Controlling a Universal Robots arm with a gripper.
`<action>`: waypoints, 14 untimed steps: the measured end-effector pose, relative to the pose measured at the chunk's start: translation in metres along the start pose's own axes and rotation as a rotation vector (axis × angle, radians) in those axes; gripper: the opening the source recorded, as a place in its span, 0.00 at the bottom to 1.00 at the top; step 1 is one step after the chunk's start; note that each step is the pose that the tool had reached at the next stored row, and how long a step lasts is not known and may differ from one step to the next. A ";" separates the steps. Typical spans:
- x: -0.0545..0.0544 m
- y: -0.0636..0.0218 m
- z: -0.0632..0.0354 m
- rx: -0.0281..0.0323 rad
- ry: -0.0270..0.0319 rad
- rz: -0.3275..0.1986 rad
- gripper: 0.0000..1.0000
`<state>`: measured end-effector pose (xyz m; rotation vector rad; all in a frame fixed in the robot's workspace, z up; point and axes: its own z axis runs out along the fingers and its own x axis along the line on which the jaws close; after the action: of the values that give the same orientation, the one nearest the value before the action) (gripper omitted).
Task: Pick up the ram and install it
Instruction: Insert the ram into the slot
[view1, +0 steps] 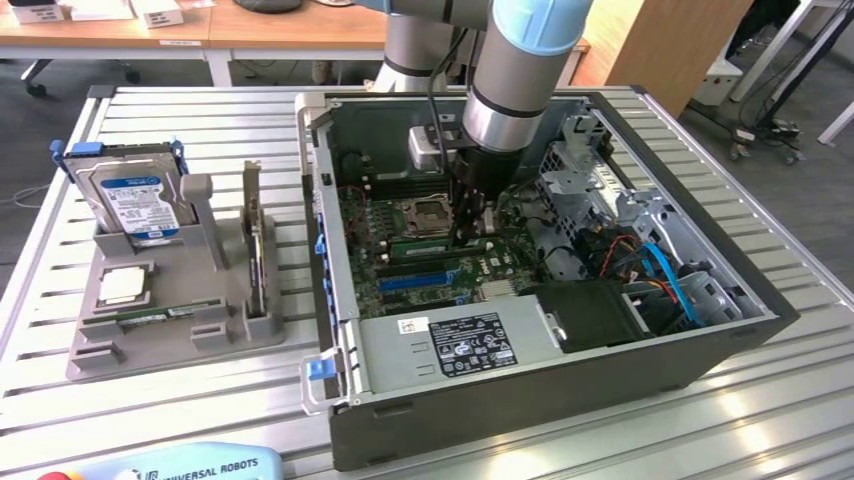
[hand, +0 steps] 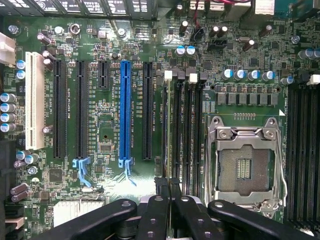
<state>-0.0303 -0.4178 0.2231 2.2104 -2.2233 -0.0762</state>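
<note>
My gripper (view1: 474, 232) reaches down inside the open computer case (view1: 561, 390), just above the motherboard (view1: 400, 262) beside the empty processor socket (view1: 430, 213). In the wrist view the gripper (hand: 169, 196) is shut on the ram (hand: 170, 130), a thin green stick seen edge-on. The stick runs along the outermost of the black memory slots (hand: 186, 130) between the expansion slots and the processor socket (hand: 245, 165). Whether it is seated or just over the slot I cannot tell. A second ram stick (view1: 150, 318) lies flat in the grey tray (view1: 174, 345) at the exterior view's left.
The tray also holds a blue-labelled hard drive (view1: 134, 200), a square silver processor chip (view1: 123, 285) and an upright card (view1: 252, 240). Inside the case are a power supply (view1: 454, 345), blue cables (view1: 667, 275) and a blue expansion slot (hand: 125, 115). Desks stand behind the slatted table (view1: 200, 130).
</note>
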 end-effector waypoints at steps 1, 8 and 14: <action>0.000 0.0000 0.0000 0.0000 0.0001 0.000 0.12; 0.000 0.0000 0.0001 0.0000 -0.0002 0.000 0.18; 0.000 0.0000 0.0001 0.0000 -0.0001 0.000 0.25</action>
<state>-0.0303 -0.4178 0.2230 2.2104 -2.2233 -0.0762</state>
